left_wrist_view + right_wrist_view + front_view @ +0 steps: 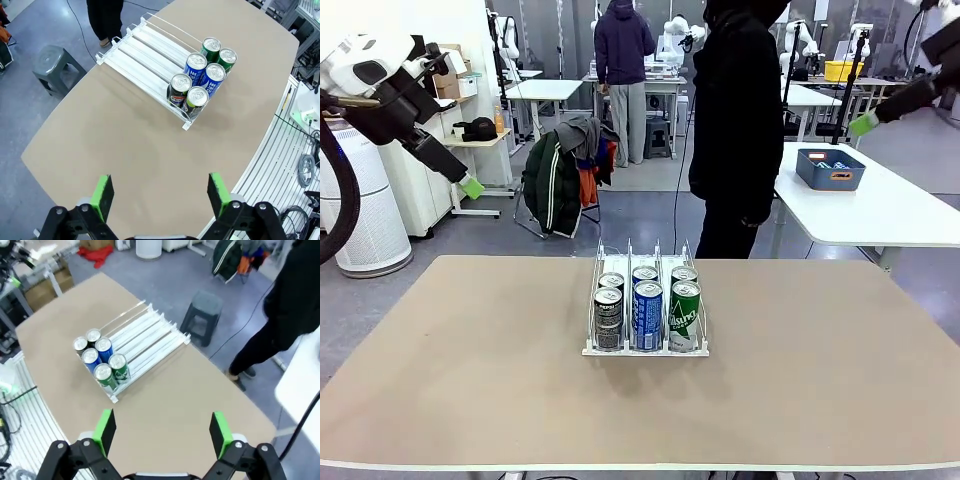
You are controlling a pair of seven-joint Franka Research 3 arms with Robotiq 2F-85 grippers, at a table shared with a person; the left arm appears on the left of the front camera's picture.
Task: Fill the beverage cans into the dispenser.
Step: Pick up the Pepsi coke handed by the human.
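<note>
Front, left wrist and right wrist views. The tan table (440,380) has bare surface on every side of the dispenser (645,351) but the far one. Its near edge runs along 6 o'clock in the front view, its far edge lies at 12 o'clock, and both side edges are well apart from the rack. A person (735,130) in dark clothing stands just beyond the far edge at 12 o'clock, and a grey stool (52,62) stands on the floor past that edge.

The dispenser is a clear three-lane rack with thin wire dividers on a white base, set at the middle of the table's far edge. Six beverage cans (647,300) stand upright in it, two per lane, crowded at its near end. The black-and-silver cans (608,320) fill the 9 o'clock lane, the blue cans (647,315) the middle and the green cans (684,315) the 3 o'clock lane. All have silver tops. The far length of each lane is empty.

The left gripper (470,187) hangs high at 10 o'clock from the rack, off the table's edge, with its jaws spread wide and empty. In its wrist view, the left gripper (160,192) has the cans (195,67) at 1 o'clock, well apart. The right gripper (863,124) hangs high at 2 o'clock, likewise spread and empty. From the right gripper (162,432) the cans (102,357) lie at 11 o'clock, well apart.
</note>
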